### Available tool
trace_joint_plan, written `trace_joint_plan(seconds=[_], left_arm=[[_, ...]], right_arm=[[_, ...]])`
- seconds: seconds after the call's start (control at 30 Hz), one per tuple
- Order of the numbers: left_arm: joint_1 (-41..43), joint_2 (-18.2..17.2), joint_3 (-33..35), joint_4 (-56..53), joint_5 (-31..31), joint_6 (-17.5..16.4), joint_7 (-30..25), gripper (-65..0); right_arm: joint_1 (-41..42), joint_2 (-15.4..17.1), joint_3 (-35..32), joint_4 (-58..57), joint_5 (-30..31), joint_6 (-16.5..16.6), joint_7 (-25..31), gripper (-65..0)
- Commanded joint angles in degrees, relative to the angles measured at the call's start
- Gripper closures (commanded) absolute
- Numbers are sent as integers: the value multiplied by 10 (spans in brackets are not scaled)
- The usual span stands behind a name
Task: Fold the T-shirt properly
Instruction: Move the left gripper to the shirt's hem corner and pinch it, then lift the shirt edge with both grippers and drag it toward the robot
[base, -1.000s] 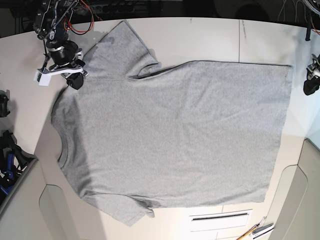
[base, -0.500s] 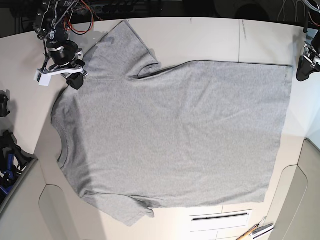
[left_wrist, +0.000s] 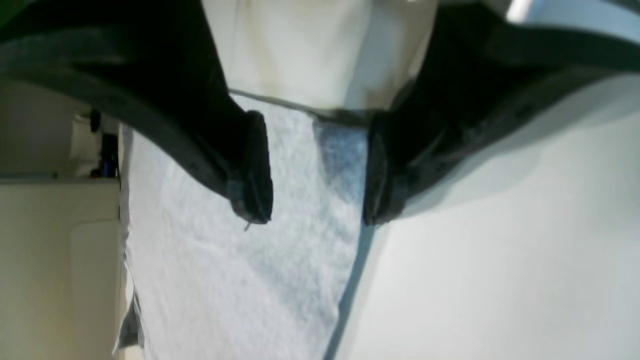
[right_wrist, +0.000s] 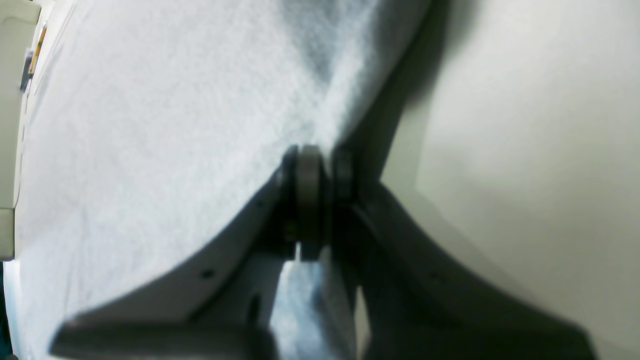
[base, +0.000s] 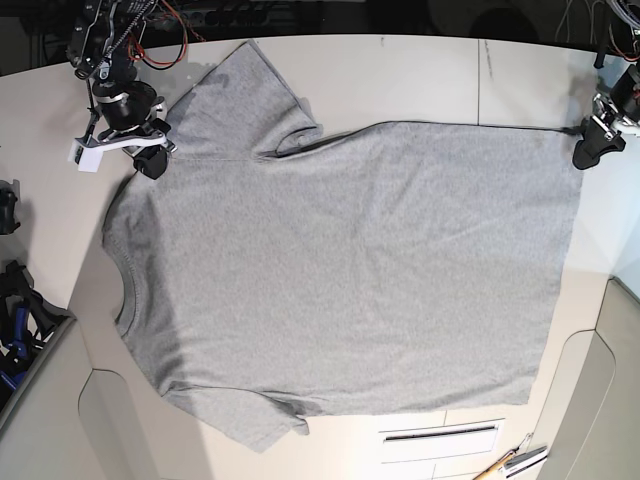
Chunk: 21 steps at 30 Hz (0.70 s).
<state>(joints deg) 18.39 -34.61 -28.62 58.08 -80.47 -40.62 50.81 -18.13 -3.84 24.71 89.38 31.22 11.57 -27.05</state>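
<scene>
The heather-grey T-shirt (base: 340, 270) lies spread flat on the table, plain side up, collar at the left and hem at the right. My right gripper (base: 150, 163) is at the shirt's far-left shoulder edge. In the right wrist view the right gripper (right_wrist: 312, 170) is shut on a pinch of the T-shirt (right_wrist: 150, 125). My left gripper (base: 588, 153) is at the hem's far-right corner. In the left wrist view the left gripper (left_wrist: 315, 219) is open, its jaws straddling the corner of the T-shirt (left_wrist: 240, 280) just above the table.
The pale table (base: 400, 75) has a seam line at the far right. A slot (base: 440, 433) and a pencil-like tool (base: 510, 462) lie near the front right edge. Dark gear (base: 15, 310) sits at the left edge, and cables (base: 160, 35) at the far left.
My left gripper has moved from just right of the shirt in to the hem's far corner. The right gripper and the shirt have not moved.
</scene>
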Motion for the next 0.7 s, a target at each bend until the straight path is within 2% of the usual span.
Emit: trace_joint_plan(seconds=[0.0,0.2,0.67], left_arm=[[6,-2,5,0,19,12,35,-336],[6,-2,5,0,19,23,39,-336],[5,-2,5,43,35,23,41,-335]], right_arm=[[-5,0,-1,2,-12,-7,-19,0],[-5,0,-1,2,-12,-7,-19,0],[-5,0,-1,2,-12,-7,-19,0]])
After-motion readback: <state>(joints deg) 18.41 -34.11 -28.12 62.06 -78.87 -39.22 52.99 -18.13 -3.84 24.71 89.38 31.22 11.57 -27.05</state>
